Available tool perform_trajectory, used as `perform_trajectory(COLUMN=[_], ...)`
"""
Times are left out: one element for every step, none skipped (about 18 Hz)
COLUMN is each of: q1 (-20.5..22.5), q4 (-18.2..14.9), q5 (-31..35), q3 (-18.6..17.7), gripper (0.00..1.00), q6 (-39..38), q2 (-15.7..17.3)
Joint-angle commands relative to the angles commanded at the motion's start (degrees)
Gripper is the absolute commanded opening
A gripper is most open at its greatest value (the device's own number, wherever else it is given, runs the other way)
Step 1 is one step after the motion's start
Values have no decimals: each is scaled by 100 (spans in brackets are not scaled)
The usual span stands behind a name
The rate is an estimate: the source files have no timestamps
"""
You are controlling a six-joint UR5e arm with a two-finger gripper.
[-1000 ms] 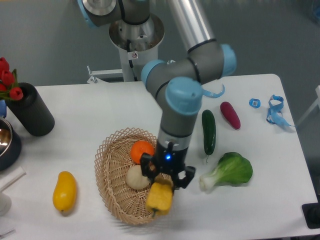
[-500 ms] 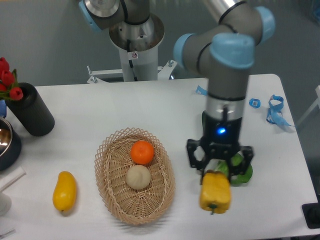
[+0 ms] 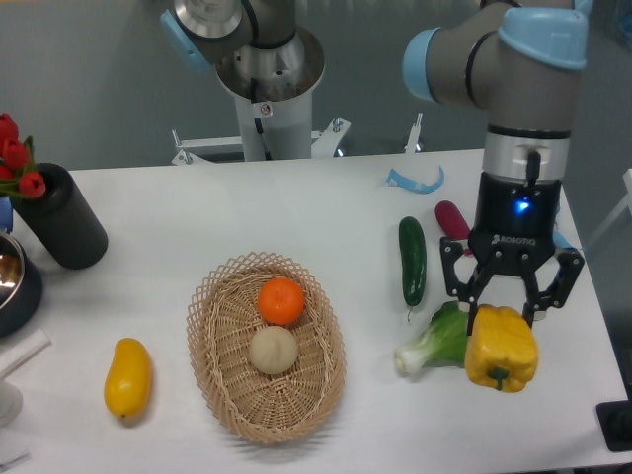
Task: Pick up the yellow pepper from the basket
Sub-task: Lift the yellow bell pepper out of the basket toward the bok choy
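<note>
The yellow pepper (image 3: 502,348), blocky and glossy with its green stem pointing down toward the camera, hangs at the right side of the table. My gripper (image 3: 509,312) is shut on its top, with dark fingers (image 3: 472,296) spread around it. The pepper hangs above the table, partly in front of a leafy green. The wicker basket (image 3: 223,367) lies well to the left, holding an orange (image 3: 280,300) and a pale round fruit (image 3: 273,349).
A bok choy (image 3: 434,340) lies just left of the pepper. A cucumber (image 3: 412,259) and a purple vegetable (image 3: 450,219) lie behind it. A yellow mango-like fruit (image 3: 128,377) is at the front left. A black cylinder with red tulips (image 3: 57,217) stands at the far left.
The arm has carried the pepper out of the basket and rightward across the table, ending over the right side beside the bok choy.
</note>
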Motion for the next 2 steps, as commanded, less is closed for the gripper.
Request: perform_trajectory(q1=[70, 106], q4=[-26, -26], q5=[-131, -237], q3=[0, -35], gripper=[42, 42], q6=[0, 18], q2=[35, 36])
